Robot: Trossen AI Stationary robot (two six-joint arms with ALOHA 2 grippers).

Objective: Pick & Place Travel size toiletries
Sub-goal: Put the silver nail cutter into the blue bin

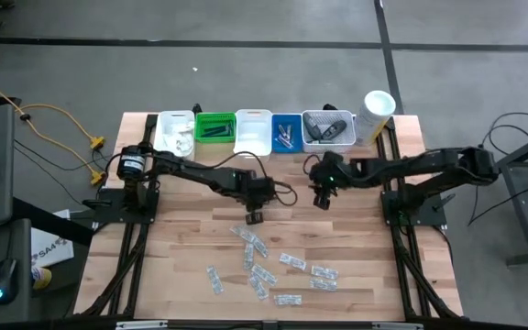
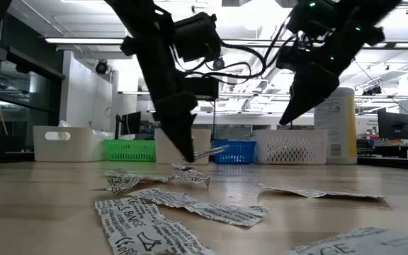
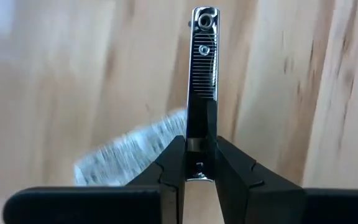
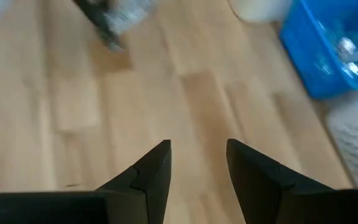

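Observation:
My left gripper [image 1: 254, 216] is low over the middle of the table, shut on a small silvery nail clipper [image 3: 202, 74] with a ridged lever. Several clear/white printed sachets [image 1: 266, 268] lie flat on the wood toward the near edge, and one blurred sachet [image 3: 129, 152] lies under the clipper. My right gripper [image 1: 322, 198] hangs open and empty above bare wood [image 4: 197, 152], to the right of the left gripper and higher [image 2: 289, 117]. No razors, tubes or oval containers show on the table. My left gripper pinches the nail clipper between its two fingers at one end [image 3: 199, 144]. The fingers [image 2: 184, 145] come from above, pointing down. The clipper [image 2: 209, 151] sticks out past the fingertips, nearly level, just above the table and the sachets.
Along the far edge stands a row of bins: white [image 1: 174, 134], green [image 1: 214, 126], white [image 1: 253, 132], blue [image 1: 287, 134] and white mesh [image 1: 328, 129], some with items inside. A tall white canister [image 1: 377, 114] stands at the row's right end. Bare wood lies between the bins and the sachets.

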